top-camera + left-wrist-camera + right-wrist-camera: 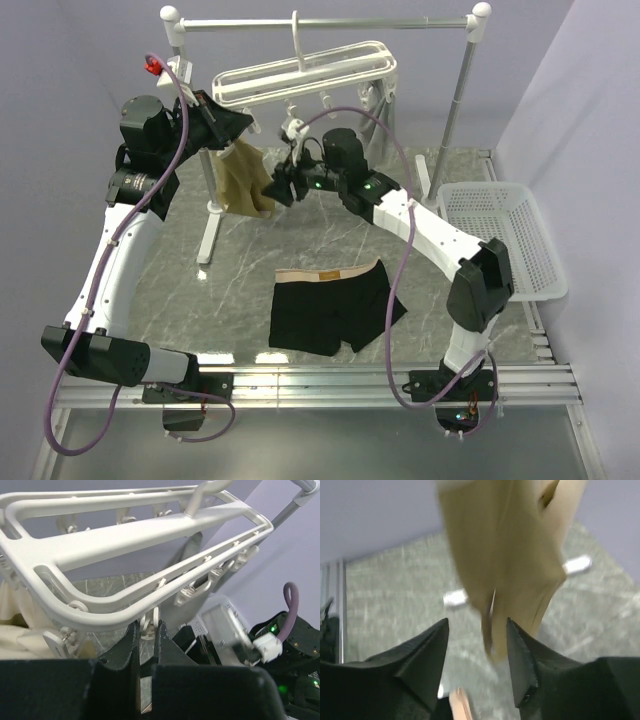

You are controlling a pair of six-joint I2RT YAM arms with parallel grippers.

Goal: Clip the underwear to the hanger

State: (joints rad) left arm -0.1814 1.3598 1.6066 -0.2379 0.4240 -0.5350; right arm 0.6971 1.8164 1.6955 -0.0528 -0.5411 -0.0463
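Note:
The underwear (330,305), black with a tan waistband, lies flat on the marble table, and neither gripper touches it. The white hanger (300,70) hangs by its hook from the rail above. My left gripper (243,125) is raised at the hanger's left end. In the left wrist view the hanger (125,535) fills the frame, and the left gripper (148,630) is shut on a small dangling clip (148,622). My right gripper (278,188) is open beside a hanging tan garment (243,180). The tan garment's (520,545) lower edge dangles between the open right gripper (477,625) jaws, ungripped.
The metal rail (330,22) on white posts spans the back, with a post foot (207,235) on the table. A white mesh basket (500,235) sits at the right edge. More clips (200,587) hang along the hanger's rail. Purple cables loop off both arms.

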